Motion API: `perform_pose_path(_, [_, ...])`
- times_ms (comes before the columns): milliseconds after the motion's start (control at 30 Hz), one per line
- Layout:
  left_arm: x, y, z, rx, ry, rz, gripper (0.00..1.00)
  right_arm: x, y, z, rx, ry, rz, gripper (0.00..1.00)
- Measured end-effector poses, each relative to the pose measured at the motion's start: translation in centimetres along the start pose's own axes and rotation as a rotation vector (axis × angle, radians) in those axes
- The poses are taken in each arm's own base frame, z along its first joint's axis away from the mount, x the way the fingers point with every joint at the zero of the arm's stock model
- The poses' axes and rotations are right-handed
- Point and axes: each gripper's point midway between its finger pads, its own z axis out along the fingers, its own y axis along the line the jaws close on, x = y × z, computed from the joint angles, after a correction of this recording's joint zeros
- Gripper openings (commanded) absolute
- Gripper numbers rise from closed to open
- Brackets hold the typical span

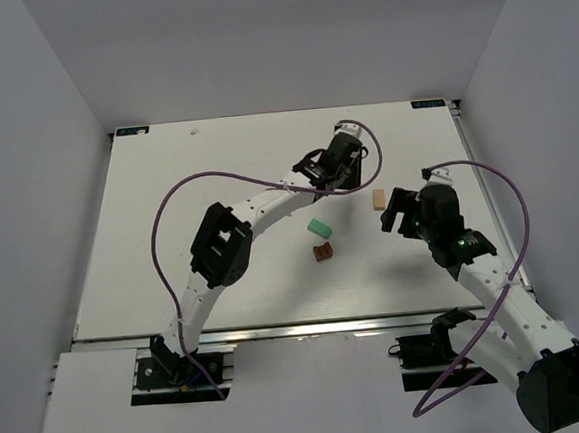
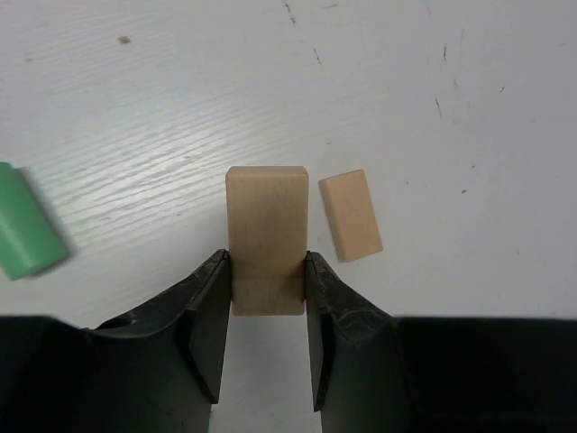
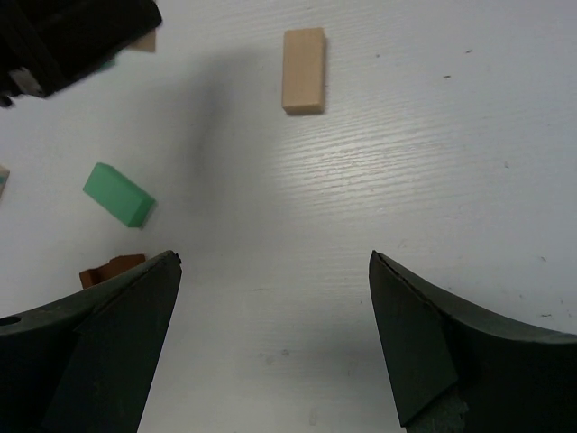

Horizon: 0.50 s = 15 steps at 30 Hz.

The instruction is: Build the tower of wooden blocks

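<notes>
With your left end effector [image 2: 267, 271] clamped on a tan block [image 2: 267, 225], lift straight, sparing the neighbouring block [image 2: 350, 215]; right end effector [image 3: 273, 263] gapes empty.

Looked like a robotics lab rig to me. The white table [image 1: 169, 216] was boxed in by plain white panels [image 1: 27, 197] on the left, back and right, like a little test cell. Two white-and-black robot arms [image 1: 269, 206] were mounted at the near edge by a metal rail [image 1: 308, 327]. Purple cables [image 1: 157, 237] looped off them, and a few tiny wooden blocks [image 1: 377, 200] lay on the scuffed tabletop.
</notes>
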Motion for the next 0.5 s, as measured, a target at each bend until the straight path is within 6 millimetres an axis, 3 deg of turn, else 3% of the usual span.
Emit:
perform_pose_path(133, [2.2, -1.3, 2.4, -0.018, 0.022, -0.026, 0.16, -0.9, -0.9, -0.2, 0.053, -0.046, 0.033, 0.89])
perform_pose_path(300, [5.3, -0.3, 4.8, -0.089, 0.054, -0.070, 0.16, -1.2, -2.1, -0.2, 0.106, -0.069, 0.073, 0.89])
perform_pose_path(500, [5.6, 0.2, 5.3, -0.142, 0.031, -0.091, 0.18, -1.0, -2.7, -0.1, 0.123, -0.065, 0.085, 0.90])
